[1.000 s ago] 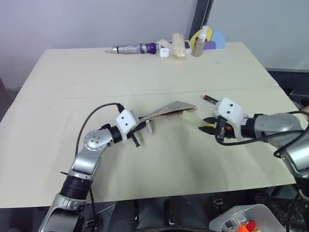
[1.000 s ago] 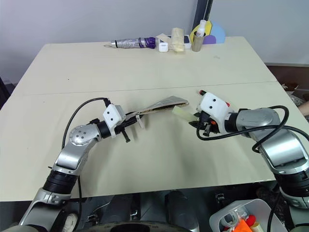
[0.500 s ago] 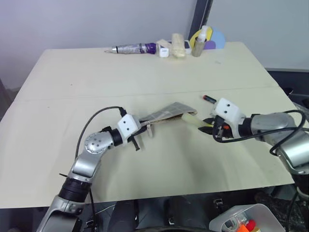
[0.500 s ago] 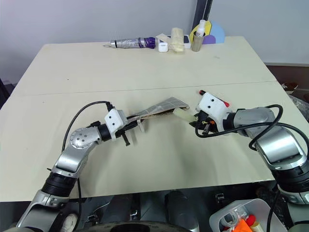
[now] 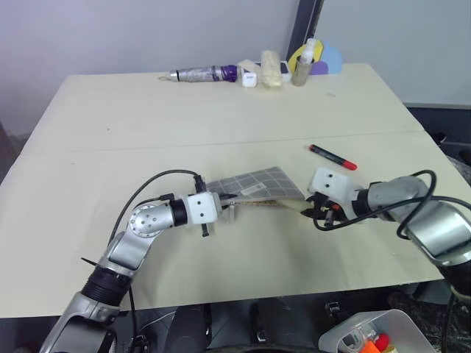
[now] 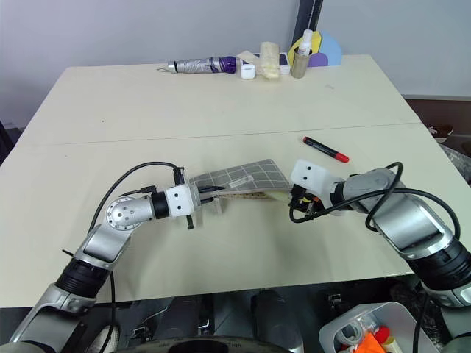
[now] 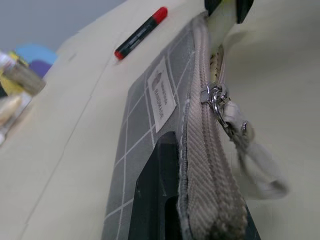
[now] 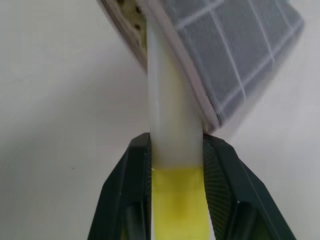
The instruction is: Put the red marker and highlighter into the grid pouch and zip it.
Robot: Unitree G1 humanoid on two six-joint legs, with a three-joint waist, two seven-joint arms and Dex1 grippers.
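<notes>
Left tool [image 7: 200,220] clamped on grid pouch [image 5: 254,182] zipper edge. Right tool [image 8: 175,200] gripping highlighter [image 8: 172,135] (front end inside pouch mouth). Red marker [image 5: 333,157] on table [image 5: 221,103], beyond right tool, untouched.

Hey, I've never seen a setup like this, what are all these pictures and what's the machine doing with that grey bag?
It is a two-armed robot working at a table. The two wide pictures come from cameras in its head, looking down over its arms. The two close-ups come from a camera on each wrist, looking along that arm's fingers.

The left gripper is shut on one end of the grid pouch, a flat grey pencil case. The right gripper is shut on the highlighter and holds its pale end in the pouch's open mouth. The red marker lies loose on the table beyond the pouch. Along the far edge sit a silver-and-purple tube, a small bottle and other bits.
</notes>
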